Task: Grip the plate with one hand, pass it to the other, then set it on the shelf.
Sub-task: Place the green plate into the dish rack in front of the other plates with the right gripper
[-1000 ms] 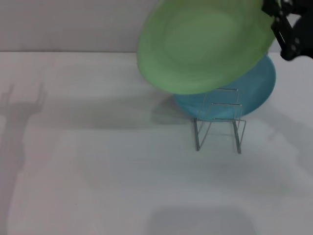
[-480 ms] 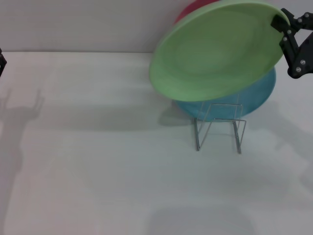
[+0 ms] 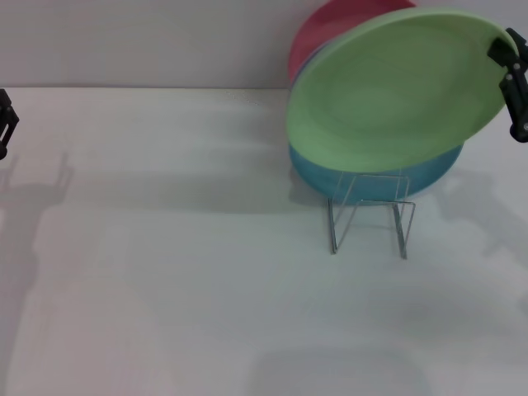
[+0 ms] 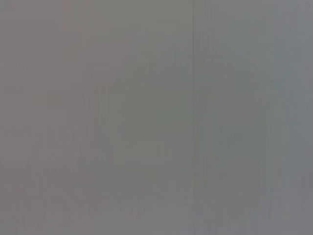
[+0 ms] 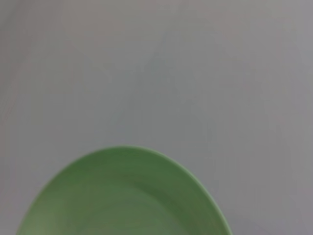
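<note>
The light green plate (image 3: pixel 396 91) hangs tilted in the air at the back right, its face turned toward me. It is above and just in front of the silver wire rack (image 3: pixel 371 216). My right gripper (image 3: pixel 505 58) is shut on the plate's right rim, at the right edge of the head view. The right wrist view shows part of the plate (image 5: pixel 122 196) over the bare table. My left gripper (image 3: pixel 4 122) shows only partly at the far left edge, away from the plate. The left wrist view shows only blank grey.
A turquoise plate (image 3: pixel 375 177) leans at the rack behind the green one. A pink plate (image 3: pixel 330 33) stands behind it against the back wall. The white table (image 3: pixel 165 264) stretches out to the left and front.
The right gripper has carried the green plate to the right and lower, closer over the rack, uncovering the pink plate. The left gripper has come slightly further into view at the left edge.
</note>
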`<state>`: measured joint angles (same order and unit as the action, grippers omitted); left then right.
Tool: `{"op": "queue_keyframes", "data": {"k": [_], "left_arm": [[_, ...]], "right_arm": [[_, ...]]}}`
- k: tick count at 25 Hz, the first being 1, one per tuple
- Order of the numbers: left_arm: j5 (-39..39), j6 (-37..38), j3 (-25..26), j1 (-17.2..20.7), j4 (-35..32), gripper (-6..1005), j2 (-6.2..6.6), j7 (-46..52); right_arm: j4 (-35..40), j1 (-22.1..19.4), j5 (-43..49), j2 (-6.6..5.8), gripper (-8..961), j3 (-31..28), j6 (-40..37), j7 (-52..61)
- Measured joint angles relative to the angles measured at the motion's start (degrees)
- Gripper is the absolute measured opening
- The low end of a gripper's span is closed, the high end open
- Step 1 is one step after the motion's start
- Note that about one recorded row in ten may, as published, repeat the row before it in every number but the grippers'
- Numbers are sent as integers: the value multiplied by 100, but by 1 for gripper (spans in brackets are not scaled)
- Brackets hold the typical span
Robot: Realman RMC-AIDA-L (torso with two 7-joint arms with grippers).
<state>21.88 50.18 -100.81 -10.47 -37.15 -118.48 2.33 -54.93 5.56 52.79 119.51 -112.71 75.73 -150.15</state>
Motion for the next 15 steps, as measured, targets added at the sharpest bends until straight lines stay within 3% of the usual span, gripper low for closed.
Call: {"op": "queue_keyframes", "data": {"k": [15], "left_arm": [[0, -70, -2, -15, 7, 802, 0, 46]], "right_arm": [[233, -49, -63, -2, 36, 55, 152, -3]]}}
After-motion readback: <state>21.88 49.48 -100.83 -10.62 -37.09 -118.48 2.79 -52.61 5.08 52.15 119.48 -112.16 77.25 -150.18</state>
